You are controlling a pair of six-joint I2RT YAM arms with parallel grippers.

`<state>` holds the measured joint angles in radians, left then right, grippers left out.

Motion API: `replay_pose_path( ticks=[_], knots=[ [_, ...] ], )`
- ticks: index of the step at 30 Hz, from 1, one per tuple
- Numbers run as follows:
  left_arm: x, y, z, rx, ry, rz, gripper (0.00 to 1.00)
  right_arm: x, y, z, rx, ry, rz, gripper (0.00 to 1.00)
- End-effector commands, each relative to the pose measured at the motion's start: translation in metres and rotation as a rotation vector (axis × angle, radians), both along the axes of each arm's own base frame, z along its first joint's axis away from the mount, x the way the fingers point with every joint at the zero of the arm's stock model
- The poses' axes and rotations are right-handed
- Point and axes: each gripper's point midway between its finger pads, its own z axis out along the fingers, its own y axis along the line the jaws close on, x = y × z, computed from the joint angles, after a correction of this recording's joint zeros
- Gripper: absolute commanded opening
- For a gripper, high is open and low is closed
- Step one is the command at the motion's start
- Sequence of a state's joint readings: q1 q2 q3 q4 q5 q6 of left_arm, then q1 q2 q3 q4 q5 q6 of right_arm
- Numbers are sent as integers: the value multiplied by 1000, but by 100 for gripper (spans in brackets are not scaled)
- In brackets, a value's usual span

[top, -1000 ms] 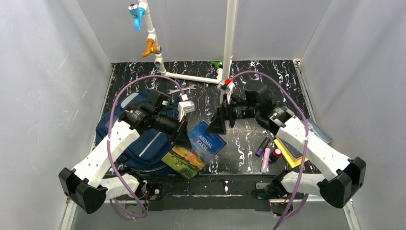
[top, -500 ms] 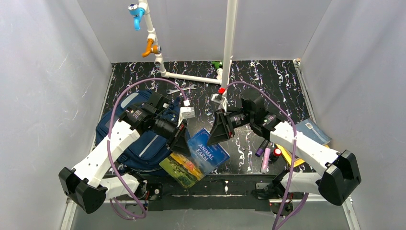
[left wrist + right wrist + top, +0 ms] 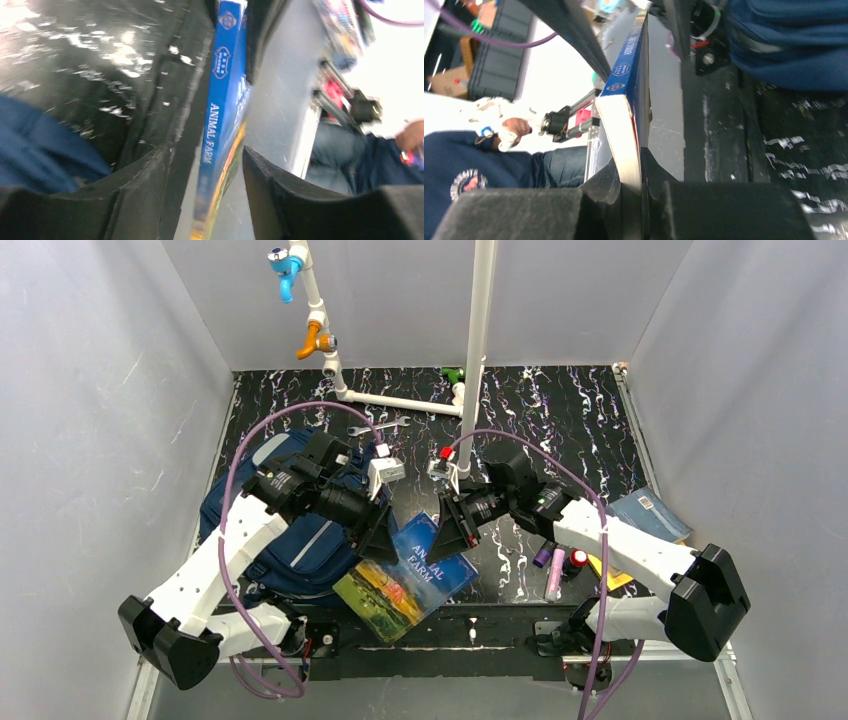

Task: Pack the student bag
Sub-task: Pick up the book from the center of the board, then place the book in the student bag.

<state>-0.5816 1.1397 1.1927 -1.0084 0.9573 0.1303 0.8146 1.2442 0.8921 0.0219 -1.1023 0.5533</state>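
Student bag, centre-left: likely soft, floppy, so grab its rim. Right gripper pinches paperback — left gripper jaws apart.

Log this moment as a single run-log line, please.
phase: book handover | left fingers: open, loose around Animal Farm book | right fingers: shut on its edge | student bag: left of book, not packed

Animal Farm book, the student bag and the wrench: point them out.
Animal Farm book [image 3: 438, 566], top external view, blue cover.
student bag [image 3: 308, 570], top external view, striped front panel.
wrench [image 3: 380, 426], top external view, mid-shaft.
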Motion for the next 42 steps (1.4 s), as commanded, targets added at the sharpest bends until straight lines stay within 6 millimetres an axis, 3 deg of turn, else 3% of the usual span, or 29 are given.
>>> replay_pose_path(
  ticks=[1,2,3,5,7,8,10,14,19,23,27,30,34,38,39,42],
  knots=[
    [63,30,1,203,-276,379,62,32,-15,-39,-217,22,-233,1],
    [79,44,2,261,-333,505,66,44,-25,-51,-297,39,-319,1],
    [101,72,3,360,-382,736,79,61,-39,-65,-402,44,-439,1],
    [109,97,4,409,-424,905,96,78,-72,-77,-567,35,-634,1],
    [104,91,-8,391,-393,875,98,90,-99,-76,-669,4,-820,1],
    [101,85,-20,413,-369,841,98,93,-116,-76,-728,-9,-908,1],
    [97,78,-50,541,-375,771,98,99,-131,-65,-748,-31,-1012,1],
    [100,73,-90,749,-425,699,93,104,-130,-55,-718,-28,-1045,1],
    [117,67,-112,820,-440,707,73,100,-109,-60,-631,44,-991,1],
    [124,58,-126,847,-412,722,77,95,-93,-66,-576,125,-943,1],
    [133,69,-138,951,-441,772,82,93,-84,-65,-535,168,-922,1],
    [138,79,-143,1020,-470,795,74,95,-80,-56,-503,172,-927,1],
    [146,98,-125,1106,-551,827,44,94,-72,-48,-465,205,-903,1],
    [152,109,-80,1077,-646,865,6,88,-56,-35,-392,264,-843,1],
    [153,110,-65,1053,-667,869,0,88,-52,-29,-369,277,-833,1],
    [150,108,-20,937,-696,881,0,88,-36,-9,-271,359,-819,1]
  ],
)
